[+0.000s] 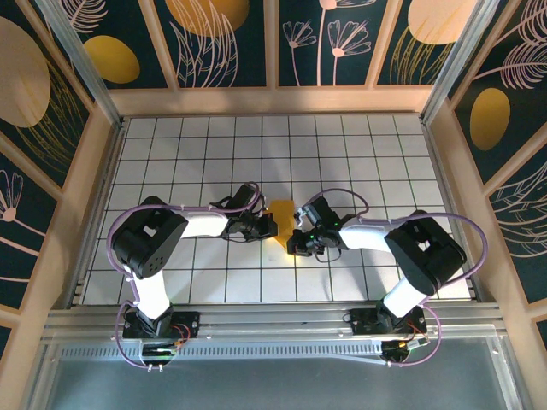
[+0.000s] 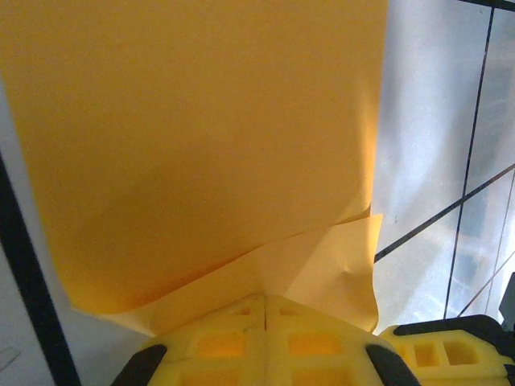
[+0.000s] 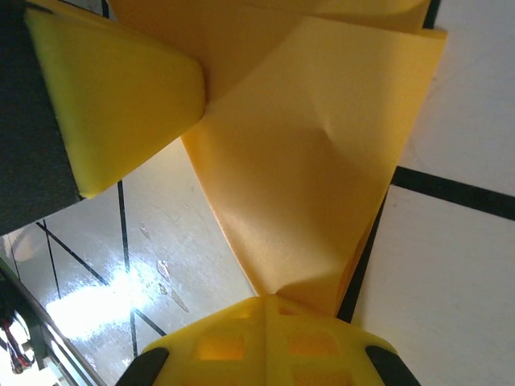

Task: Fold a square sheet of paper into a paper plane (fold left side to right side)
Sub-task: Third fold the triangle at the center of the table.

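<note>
Sheet: thin orange-yellow square paper sheet (image 1: 280, 220), part-folded, mid-tabletop (image 1: 359, 154).
Left hand (image 2: 265, 310): clenched on sheet edge.
Right hand (image 3: 265, 305): clenched on sheet corner.
Risk: tearing or skewed crease from opposing pull.

The square sheet of paper (image 1: 283, 213) is found near the middle of the surface (image 1: 342, 145), one layer folded over another. It is gripped at its left by the left pincer (image 1: 268, 226) and at its right near edge by the right pincer (image 1: 296, 237).
</note>
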Tool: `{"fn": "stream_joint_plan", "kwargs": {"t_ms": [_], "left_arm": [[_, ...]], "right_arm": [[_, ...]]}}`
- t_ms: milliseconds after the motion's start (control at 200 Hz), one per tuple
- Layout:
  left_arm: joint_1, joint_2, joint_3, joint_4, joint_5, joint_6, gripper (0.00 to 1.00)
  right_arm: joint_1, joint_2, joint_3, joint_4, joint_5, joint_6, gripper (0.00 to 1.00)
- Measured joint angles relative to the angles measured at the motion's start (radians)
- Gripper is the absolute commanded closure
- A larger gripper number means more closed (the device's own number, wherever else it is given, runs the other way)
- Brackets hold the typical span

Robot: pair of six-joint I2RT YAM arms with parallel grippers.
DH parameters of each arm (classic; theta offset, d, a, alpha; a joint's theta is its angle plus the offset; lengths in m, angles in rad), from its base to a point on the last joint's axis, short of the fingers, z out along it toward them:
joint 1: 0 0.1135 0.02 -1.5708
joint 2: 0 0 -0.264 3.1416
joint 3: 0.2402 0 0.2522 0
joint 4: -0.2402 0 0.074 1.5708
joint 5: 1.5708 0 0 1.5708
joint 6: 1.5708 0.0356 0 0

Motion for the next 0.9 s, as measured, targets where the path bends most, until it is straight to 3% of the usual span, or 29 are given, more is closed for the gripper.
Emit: {"fn": "stream_joint_plan", "kwargs": {"t_ms": [275,460,901], "left_arm": [[-0.002,-0.076,-0.019,0.004,-0.052,-0.009,0.95],[-0.005,-0.165,-0.087,0.096,-0.010,-0.046,0.99],[-0.043,-0.074,-0.139,0.246,0.088,-0.142,1.00]], "right_arm": [[-0.006,0.000,-0.006,0.005,-0.001,0.003,1.00],[-0.008,0.004,-0.006,0.006,-0.006,0.004,1.00],[-0.017,0.011,-0.005,0.010,-0.024,0.007,1.00]]}}
